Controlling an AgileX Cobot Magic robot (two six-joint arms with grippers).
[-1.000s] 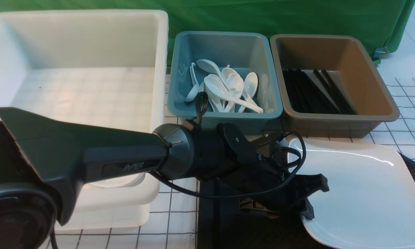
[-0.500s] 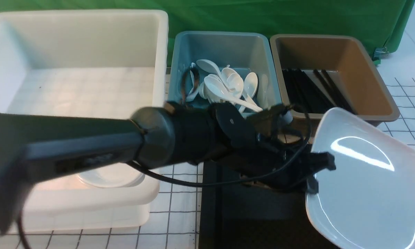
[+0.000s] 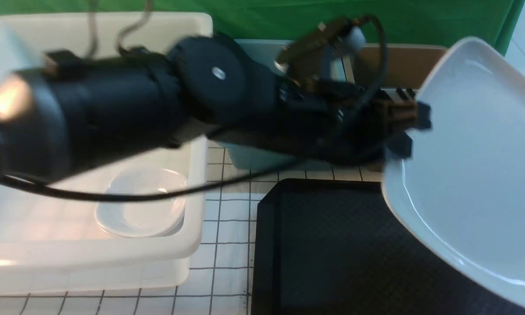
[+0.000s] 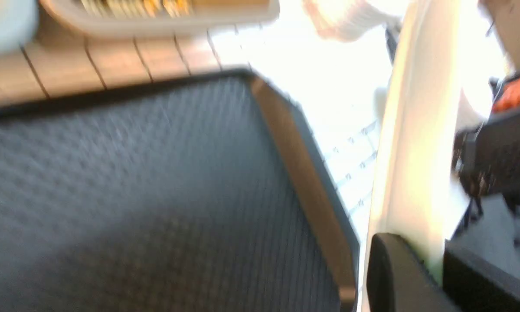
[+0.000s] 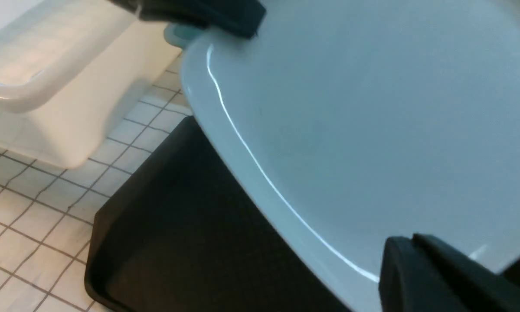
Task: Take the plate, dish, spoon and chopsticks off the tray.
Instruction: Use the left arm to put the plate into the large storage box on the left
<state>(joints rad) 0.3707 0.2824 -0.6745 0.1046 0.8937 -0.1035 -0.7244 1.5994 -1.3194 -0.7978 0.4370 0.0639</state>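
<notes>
The large glossy white plate [image 3: 472,166] is held pinched by left tool [image 3: 409,131] above the bare-looking black textured tray [image 3: 323,245]; only its stowing is judged left.

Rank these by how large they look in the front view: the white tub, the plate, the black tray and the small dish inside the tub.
1. white tub
2-3. plate and tray: unsure, since the plate is held up, probably nearer the camera, and hides part of the tray
4. small dish

Left arm [image 3: 113,109] blurred, hiding most of the blue tub [image 3: 249,158]; plate [image 3: 472,175] and tray [image 3: 323,245] cut off at the edges
</notes>
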